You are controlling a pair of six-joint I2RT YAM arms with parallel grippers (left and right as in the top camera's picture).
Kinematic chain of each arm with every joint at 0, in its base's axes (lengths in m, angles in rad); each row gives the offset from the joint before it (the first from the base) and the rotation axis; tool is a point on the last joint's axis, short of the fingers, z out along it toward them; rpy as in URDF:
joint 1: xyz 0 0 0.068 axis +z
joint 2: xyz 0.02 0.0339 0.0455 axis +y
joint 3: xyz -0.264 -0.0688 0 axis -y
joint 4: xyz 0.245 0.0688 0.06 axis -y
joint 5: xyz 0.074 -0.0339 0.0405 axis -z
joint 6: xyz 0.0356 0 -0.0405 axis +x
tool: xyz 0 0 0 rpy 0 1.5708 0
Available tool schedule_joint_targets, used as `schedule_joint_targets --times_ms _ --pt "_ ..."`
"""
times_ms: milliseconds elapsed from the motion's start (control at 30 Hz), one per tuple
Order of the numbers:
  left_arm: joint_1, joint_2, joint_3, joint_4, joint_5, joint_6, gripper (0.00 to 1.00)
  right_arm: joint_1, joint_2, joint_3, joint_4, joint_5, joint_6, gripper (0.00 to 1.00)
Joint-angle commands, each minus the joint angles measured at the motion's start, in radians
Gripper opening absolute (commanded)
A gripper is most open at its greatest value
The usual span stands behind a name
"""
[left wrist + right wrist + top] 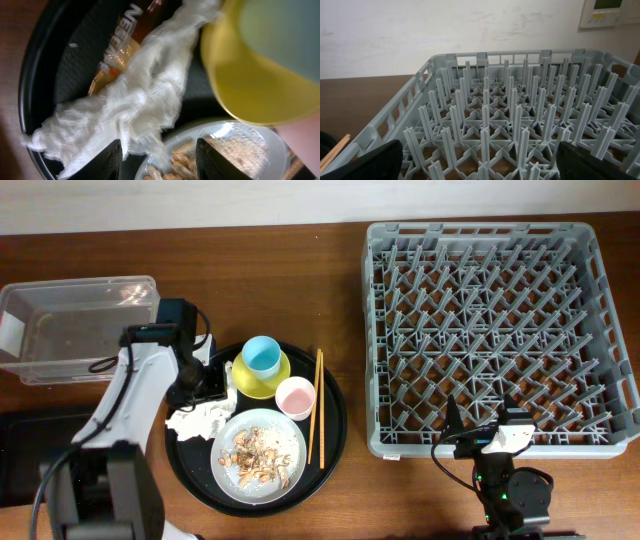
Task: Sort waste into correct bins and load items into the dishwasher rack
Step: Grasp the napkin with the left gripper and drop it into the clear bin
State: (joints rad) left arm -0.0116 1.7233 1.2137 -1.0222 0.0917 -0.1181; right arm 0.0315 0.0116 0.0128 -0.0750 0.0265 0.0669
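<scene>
Napkin [130,100] grab is the risky bit: left fingers [111,159] are spread apart with nothing held, low over the round black tray [190,462], and the crumpled napkin's lower edge lies between and just ahead of them. Foil wrapper [112,55] is tucked partly under the napkin, so a pinch could drag both up together or flick the wrapper onto the tabletop [300,260], and the two may belong in different bins. Plate [252,492] rim is just beside the fingers, so a deep close could catch it, tip it and scatter the food scraps [262,455]. Yellow bowl [262,387] with the blue cup [262,356] standing in it is close on the other side, and a sideways wrist swing could knock that stack. Thin paper might also tear or slip out on the way to the clear tub [80,283], close by at the left. Pink cup [295,396] and chopsticks [317,408] lie on the round tray, not loaded. Right fingers [365,162] are wide apart, empty, at the near edge of the rack [480,445], which holds nothing; clash risk only if both arms reach the tray at once.
</scene>
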Motion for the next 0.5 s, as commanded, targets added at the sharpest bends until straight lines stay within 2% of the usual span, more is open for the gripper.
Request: schedule_joint_targets --times_ms 0,100,167,300,333,400,433,467 --pt "0.053 0.045 0.007 0.042 -0.063 -0.001 0.47 -0.005 -0.005 -0.007 -0.004 0.008 -0.008 0.98" --pt "0.117 0.046 0.006 0.085 -0.056 -0.001 0.47 -0.005 -0.005 -0.007 -0.004 0.008 -0.008 0.98" --pt "0.114 0.046 -0.037 0.104 0.021 -0.001 0.47 -0.005 -0.005 -0.007 -0.004 0.008 -0.008 0.98" --pt "0.100 0.046 -0.118 0.137 0.070 0.040 0.47 -0.005 -0.005 -0.007 -0.004 0.008 -0.008 0.98" --pt "0.092 0.046 -0.121 0.136 0.069 0.040 0.31 -0.005 -0.005 -0.007 -0.004 0.008 -0.008 0.98" --pt "0.092 0.046 -0.121 0.135 0.071 0.039 0.14 -0.005 -0.005 -0.007 -0.004 0.008 -0.008 0.99" --pt "0.102 0.045 -0.108 0.112 0.071 0.039 0.01 -0.005 -0.005 -0.007 -0.004 0.008 -0.008 0.98" --pt "0.103 0.045 -0.090 0.087 0.070 0.039 0.01 -0.005 -0.005 -0.007 -0.004 0.008 -0.008 0.98"
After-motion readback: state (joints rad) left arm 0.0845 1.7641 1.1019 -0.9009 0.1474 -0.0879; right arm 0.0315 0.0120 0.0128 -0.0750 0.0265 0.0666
